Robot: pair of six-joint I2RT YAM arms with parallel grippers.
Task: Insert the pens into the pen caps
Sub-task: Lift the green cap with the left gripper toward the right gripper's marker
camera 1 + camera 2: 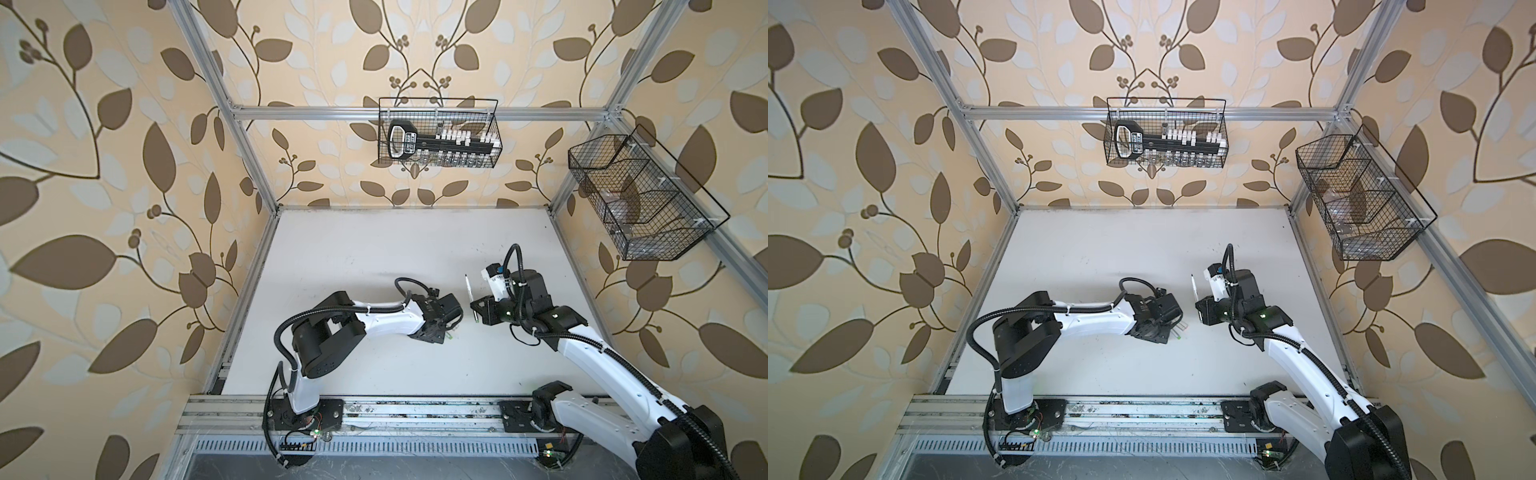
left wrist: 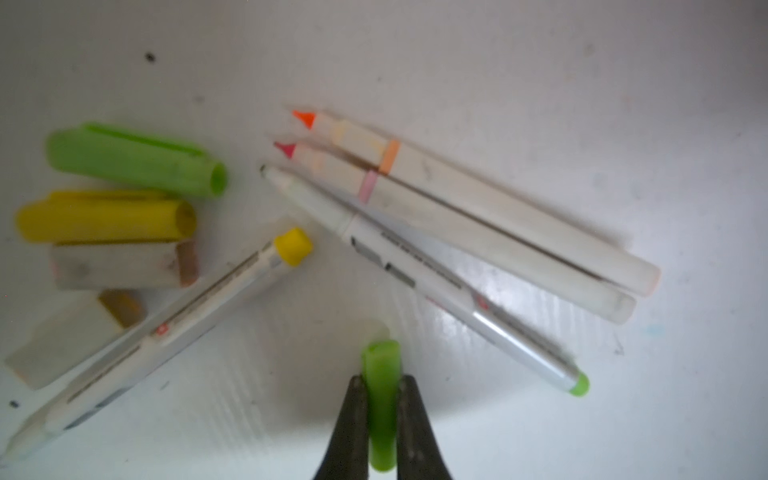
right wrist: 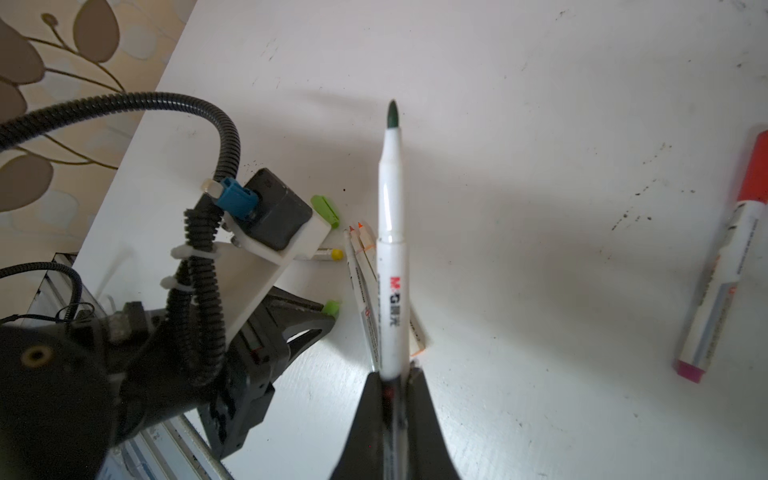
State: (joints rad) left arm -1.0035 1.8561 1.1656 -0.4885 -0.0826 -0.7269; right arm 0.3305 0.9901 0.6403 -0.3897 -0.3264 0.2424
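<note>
Both top views bright and even, walls [image 1: 104,249] bowed at the edges; left wrist view blurred, sheen on the desk [image 2: 436,345]; right wrist view sharp, soft shadows.

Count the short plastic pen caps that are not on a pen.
5: a small green plastic cap pinched in the left gripper; a larger green cap, a yellow cap and two whitish caps lie clustered on the white table. More may be hidden from view.
</note>
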